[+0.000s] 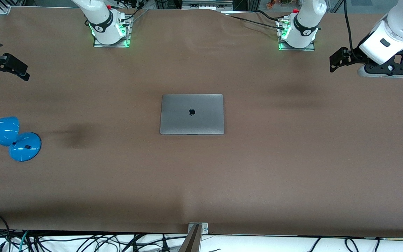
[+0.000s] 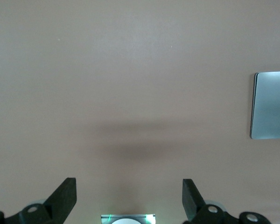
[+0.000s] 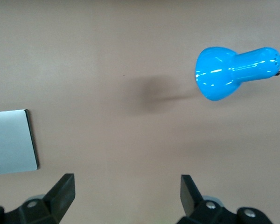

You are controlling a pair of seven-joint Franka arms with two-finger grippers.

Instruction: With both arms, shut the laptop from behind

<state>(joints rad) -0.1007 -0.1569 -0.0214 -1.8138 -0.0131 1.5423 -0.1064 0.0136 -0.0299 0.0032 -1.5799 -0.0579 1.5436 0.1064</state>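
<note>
progress: laptop (image 1: 191, 114) lies shut flat at mid-table, lid down; closing looks done, nothing left but idle arms.
laptop: slim grey metal slab, rounded corners, dark logo on lid.
left gripper (image 1: 338, 62): jaws spread wide, empty, over table's left-arm end.
right gripper (image 1: 11, 68): spread wide, empty, over right-arm end, near glossy blue desk lamp (image 1: 11, 137).
table (image 1: 292, 168): matte brown cover.

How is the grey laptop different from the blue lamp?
The laptop is grey, flat and rectangular, with its lid shut; the lamp is bright blue and rounded, with a round base. The laptop lies mid-table, while the lamp stands at the right arm's end, a little nearer the front camera. Both rest on the brown table, and neither gripper touches them.
</note>
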